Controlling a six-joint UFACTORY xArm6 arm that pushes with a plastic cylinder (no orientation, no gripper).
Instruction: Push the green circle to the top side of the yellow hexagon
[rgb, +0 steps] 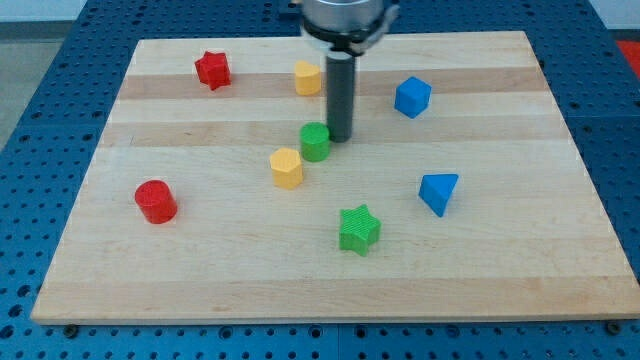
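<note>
You have the small green circle block (315, 142) sitting near the middle of the light wooden board (500, 250), and every place below is given from it. My tip (340, 137), the lower end of the straight dark rod, stands just beside it on the view's right and a shade toward the view's top, touching it or very nearly so; you cannot tell which from here. There is no gripper on this arm, so nothing is spread, pressed together or pinching.

The yellow hexagon block (286, 167) lies just beside the green circle toward the view's lower left, close enough that the two look to be touching. A second yellow block (308, 77), its shape unclear, sits toward the view's top, close to the rod's left side.

Farther out from the green circle: a red star block (212, 70) to the upper left, a red cylinder block (155, 201) well apart to the lower left, a green star block (359, 229) below and slightly right, a blue triangular block (439, 192) to the lower right, and a blue cube-like block (412, 96) to the upper right.
</note>
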